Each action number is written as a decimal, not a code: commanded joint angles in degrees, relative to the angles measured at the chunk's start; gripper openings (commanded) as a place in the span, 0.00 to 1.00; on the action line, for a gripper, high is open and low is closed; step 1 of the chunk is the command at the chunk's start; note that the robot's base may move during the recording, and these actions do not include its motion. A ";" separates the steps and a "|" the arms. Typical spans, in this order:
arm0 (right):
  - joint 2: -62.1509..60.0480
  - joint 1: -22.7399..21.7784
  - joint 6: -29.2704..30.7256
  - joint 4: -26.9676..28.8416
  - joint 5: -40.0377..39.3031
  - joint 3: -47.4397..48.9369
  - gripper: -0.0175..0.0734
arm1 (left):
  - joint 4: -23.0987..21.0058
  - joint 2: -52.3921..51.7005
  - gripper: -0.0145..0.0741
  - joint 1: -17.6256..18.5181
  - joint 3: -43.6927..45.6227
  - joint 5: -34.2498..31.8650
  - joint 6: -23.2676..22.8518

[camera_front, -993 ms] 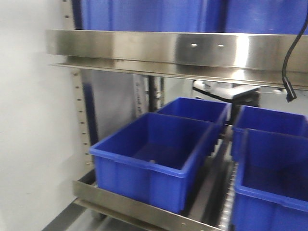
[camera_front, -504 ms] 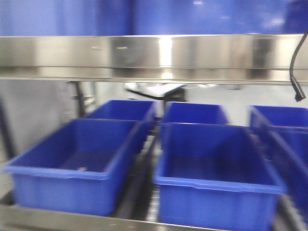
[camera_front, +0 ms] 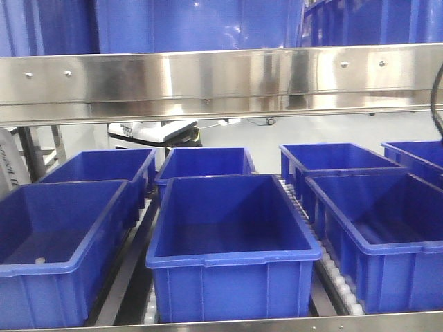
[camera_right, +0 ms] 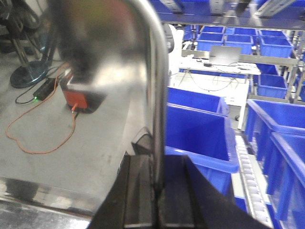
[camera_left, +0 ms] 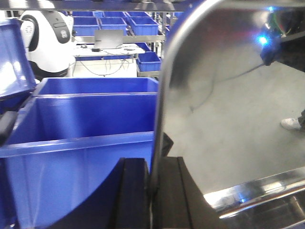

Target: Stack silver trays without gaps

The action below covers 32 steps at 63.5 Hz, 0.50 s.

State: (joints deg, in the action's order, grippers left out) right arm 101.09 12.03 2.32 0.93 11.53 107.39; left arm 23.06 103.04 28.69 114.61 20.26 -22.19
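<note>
In the left wrist view a silver tray (camera_left: pixel 228 105) stands on edge and fills the right half of the view, its shiny face mirroring the floor. My left gripper (camera_left: pixel 152 167) is shut on its rounded rim. In the right wrist view a silver tray (camera_right: pixel 105 95) fills the left half, also on edge, and my right gripper (camera_right: pixel 157 164) is shut on its rim. I cannot tell whether both grippers hold the same tray. Neither gripper nor any tray shows in the front view.
Several open blue bins (camera_front: pixel 228 228) sit on roller tracks (camera_front: pixel 332 270) under a steel shelf rail (camera_front: pixel 221 79), with more bins above. More blue bins (camera_left: pixel 86 133) stand close to the left gripper. A white robot (camera_left: pixel 47 38) and a laptop desk (camera_left: pixel 109 38) are further back.
The front view has swung right along the rack. The wall and shelf post at the left have gone out of view, and more bins now show.
</note>
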 commanded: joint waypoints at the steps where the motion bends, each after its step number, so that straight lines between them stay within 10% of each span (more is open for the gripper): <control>1: -0.63 0.63 0.40 0.17 -3.37 0.58 0.11 | -1.30 -0.90 0.16 0.99 0.58 -3.69 -0.37; 32: -0.63 0.63 0.40 0.17 -3.37 0.58 0.11 | -1.30 -0.90 0.16 0.99 0.58 -3.69 -0.37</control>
State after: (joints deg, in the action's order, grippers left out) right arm 101.09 12.03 2.32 0.93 11.31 107.39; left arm 23.06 103.04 28.69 114.61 20.26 -22.19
